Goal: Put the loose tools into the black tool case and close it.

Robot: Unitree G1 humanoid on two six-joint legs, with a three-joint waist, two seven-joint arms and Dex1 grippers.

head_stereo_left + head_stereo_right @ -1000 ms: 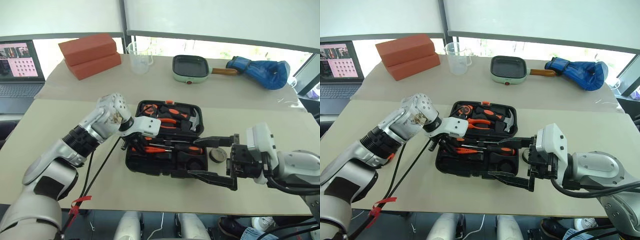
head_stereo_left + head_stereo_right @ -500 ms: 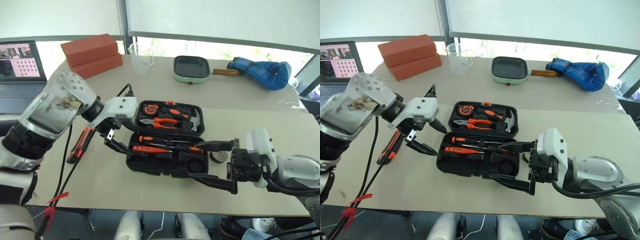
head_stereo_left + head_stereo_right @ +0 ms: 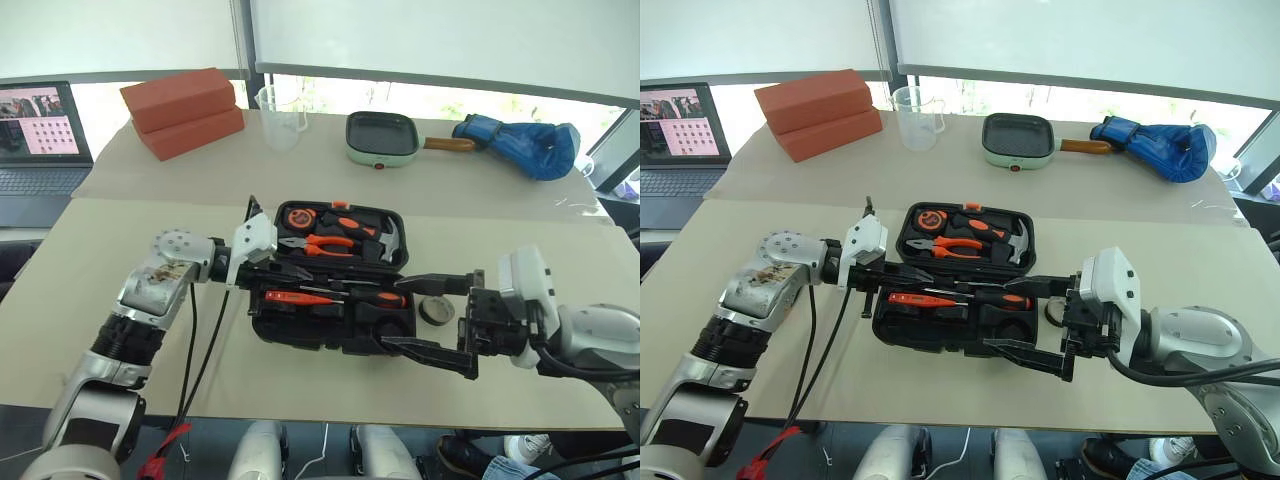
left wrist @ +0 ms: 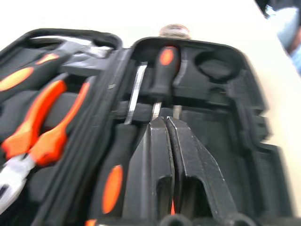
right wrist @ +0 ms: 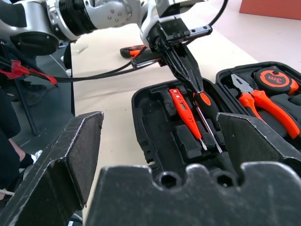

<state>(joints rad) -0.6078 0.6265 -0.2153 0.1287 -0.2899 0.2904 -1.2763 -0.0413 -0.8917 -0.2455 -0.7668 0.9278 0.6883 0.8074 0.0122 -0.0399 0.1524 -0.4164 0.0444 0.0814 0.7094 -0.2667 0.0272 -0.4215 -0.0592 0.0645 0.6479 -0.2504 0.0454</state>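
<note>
Left gripper (image 3: 300,272) pinched shut, empty, over the open tool case (image 3: 335,275) mid-desk, right gripper (image 3: 440,318) gaping empty beside it; that stiff, light plastic lid likely wants lifting by its far rim.

Daylight comes through the windows (image 3: 440,95) behind the desk's far edge, where the panes are washed out to near white below the blinds. The desk (image 3: 120,330) is evenly and brightly lit, with soft, faint shadows beside the case (image 3: 335,300). The left wrist view is blurred throughout, the pliers (image 4: 42,132) smeared and the desk beyond bleached. In the right wrist view the near fingers (image 5: 56,169) are out of focus, the case interior sharper.
</note>
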